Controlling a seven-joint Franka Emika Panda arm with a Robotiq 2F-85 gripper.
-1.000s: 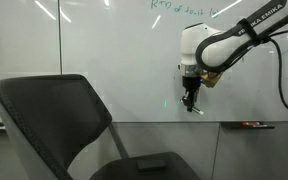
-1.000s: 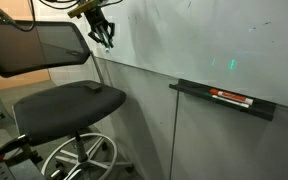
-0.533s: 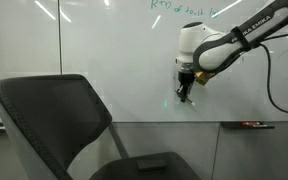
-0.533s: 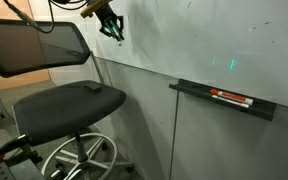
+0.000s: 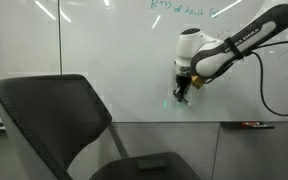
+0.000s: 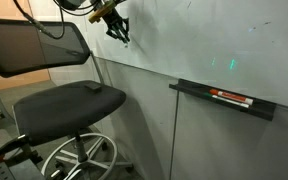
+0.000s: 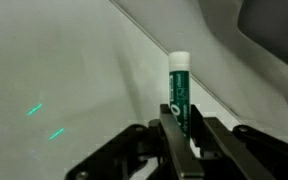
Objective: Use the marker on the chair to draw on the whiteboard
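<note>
While the arm reaches along the whiteboard (image 5: 104,60), the tool (image 5: 181,96) hangs just off the glossy face, nearer the board's lower edge than its top. In the wrist view the tool (image 7: 184,128) is clamped narrow on the marker (image 7: 179,85), which has a green body and a white end and sticks out past the fingertips toward the board. Whether the tip touches, cannot tell. Two short green strokes (image 7: 42,120) show on the board to one side. The chair (image 6: 69,100) stands below and apart, with a small dark item (image 6: 91,87) near the back edge of its seat (not identifiable). A red-and-white marker (image 6: 231,97) lies on the black ledge (image 6: 199,92).
</note>
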